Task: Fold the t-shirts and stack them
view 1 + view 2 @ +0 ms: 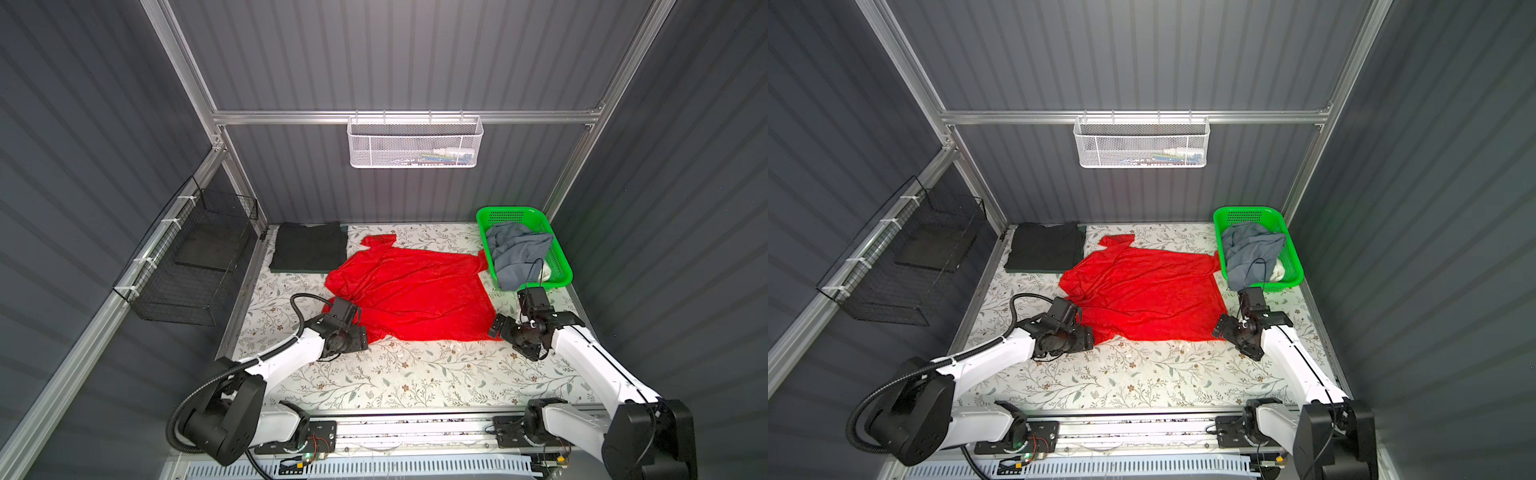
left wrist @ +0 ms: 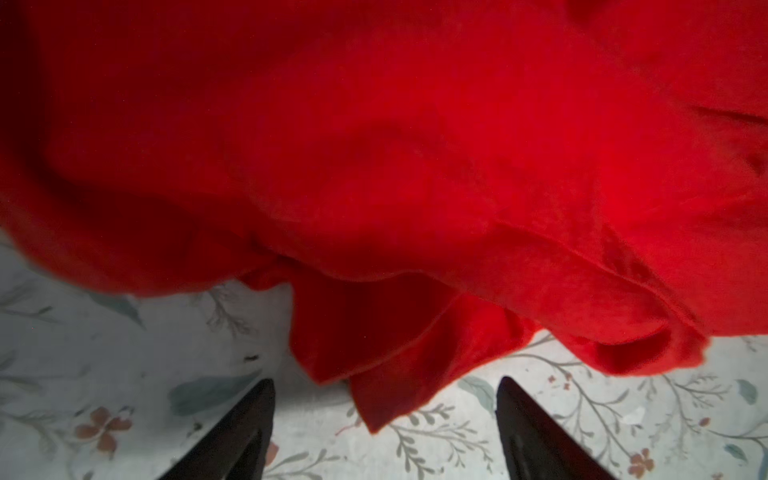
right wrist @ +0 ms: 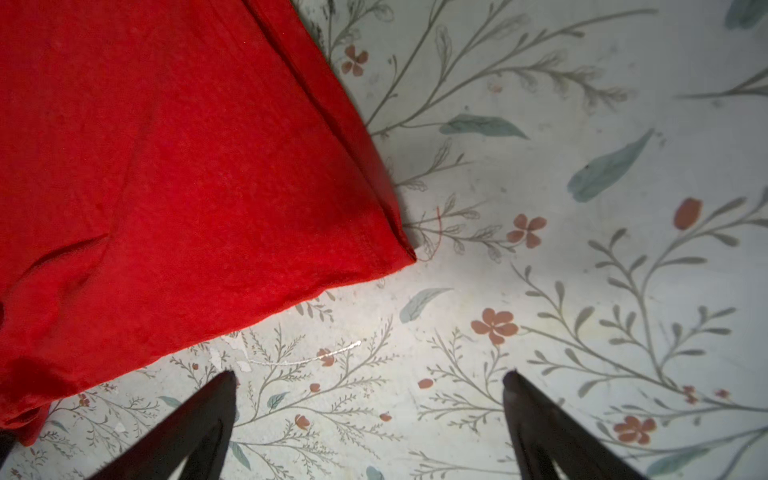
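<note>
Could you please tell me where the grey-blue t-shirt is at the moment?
In both top views the grey-blue t-shirt lies bunched inside the green basket at the far right, beside the spread red t-shirt.

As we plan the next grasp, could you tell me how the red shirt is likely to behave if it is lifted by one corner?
The red shirt will probably hang limp: it lies wrinkled and bunched near the left gripper. A push would likely crumple it rather than slide it whole, since the cloth looks thin.
</note>
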You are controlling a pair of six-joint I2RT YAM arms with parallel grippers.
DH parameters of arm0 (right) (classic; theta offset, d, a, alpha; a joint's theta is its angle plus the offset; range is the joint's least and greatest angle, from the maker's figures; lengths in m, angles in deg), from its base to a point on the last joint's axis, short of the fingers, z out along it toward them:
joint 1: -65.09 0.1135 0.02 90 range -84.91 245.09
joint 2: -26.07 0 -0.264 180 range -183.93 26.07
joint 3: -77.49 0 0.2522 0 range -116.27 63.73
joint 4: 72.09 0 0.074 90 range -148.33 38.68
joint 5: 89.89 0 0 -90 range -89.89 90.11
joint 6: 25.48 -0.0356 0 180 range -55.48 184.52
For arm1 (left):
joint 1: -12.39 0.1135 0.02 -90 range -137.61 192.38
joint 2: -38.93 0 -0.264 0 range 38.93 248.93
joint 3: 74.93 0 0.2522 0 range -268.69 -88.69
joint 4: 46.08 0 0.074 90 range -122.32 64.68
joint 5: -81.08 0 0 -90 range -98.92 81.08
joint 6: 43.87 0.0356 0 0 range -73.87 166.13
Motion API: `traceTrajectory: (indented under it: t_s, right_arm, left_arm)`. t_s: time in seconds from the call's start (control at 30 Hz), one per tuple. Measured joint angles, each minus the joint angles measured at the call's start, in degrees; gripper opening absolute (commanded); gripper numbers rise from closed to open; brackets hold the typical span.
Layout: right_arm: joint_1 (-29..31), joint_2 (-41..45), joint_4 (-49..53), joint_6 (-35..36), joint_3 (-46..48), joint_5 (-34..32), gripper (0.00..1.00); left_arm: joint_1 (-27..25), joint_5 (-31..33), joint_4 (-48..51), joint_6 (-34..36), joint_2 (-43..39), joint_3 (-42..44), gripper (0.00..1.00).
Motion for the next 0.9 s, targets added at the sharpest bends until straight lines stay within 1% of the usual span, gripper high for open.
traceTrajectory:
  t_s: [0.07, 0.1, 0.13, 0.17, 0.2, 0.27, 0.37, 0.4, 0.5, 0.6, 0.77, 0.9]
  right_arm:
    - [0.0, 1.6, -0.5, -0.5, 0.2, 0.7, 0.99]
    - [0.0, 2.1, -0.9, -0.7, 0.2, 0.9, 0.99]
    - [0.0, 2.5, -1.2, -0.8, 0.2, 1.0, 0.99]
    - [0.0, 2.9, -1.6, -1.0, 0.3, 1.1, 0.99]
    - [0.0, 3.2, -1.7, -1.0, 0.4, 1.2, 0.99]
    - [0.0, 3.5, -1.8, -1.2, 0.5, 1.4, 0.99]
    - [0.0, 3.8, -1.9, -1.2, 0.6, 1.6, 0.99]
    - [0.0, 3.9, -1.9, -1.2, 0.6, 1.6, 0.99]
    - [0.0, 4.2, -1.9, -1.2, 0.6, 1.5, 0.99]
    - [0.4, 4.3, -1.9, -1.2, 0.0, 0.5, 0.99]
    - [2.6, 2.4, -2.1, -1.1, -3.8, -2.3, 0.99]
    - [5.8, -4.1, -3.5, -0.5, -8.7, -3.9, 0.99]
  left_arm:
    - [0.0, 0.0, -2.0, -0.5, 0.5, 0.3, 0.62]
    - [0.0, 0.1, -2.7, -0.6, 0.8, 0.3, 0.56]
    - [0.0, 0.2, -3.5, -0.9, 1.2, 0.3, 0.47]
    - [0.0, 0.3, -4.2, -1.0, 1.7, 0.3, 0.41]
    - [0.0, 0.5, -4.7, -1.1, 2.0, 0.3, 0.36]
    - [0.0, 0.9, -5.5, -1.1, 2.6, 0.3, 0.30]
    - [0.0, 1.1, -6.6, -1.6, 3.5, 0.2, 0.10]
    - [0.0, 1.2, -6.9, -1.9, 3.7, 0.2, 0.00]
    - [0.0, 1.0, -6.8, -2.2, 3.8, 0.1, 0.00]
    - [-0.5, 0.9, -3.9, -3.3, 2.3, 0.1, 0.00]
    - [-2.6, 0.7, 2.8, -6.4, -6.7, 0.1, 0.00]
    - [-3.4, 1.1, 9.6, -9.2, -12.5, -0.3, 0.00]
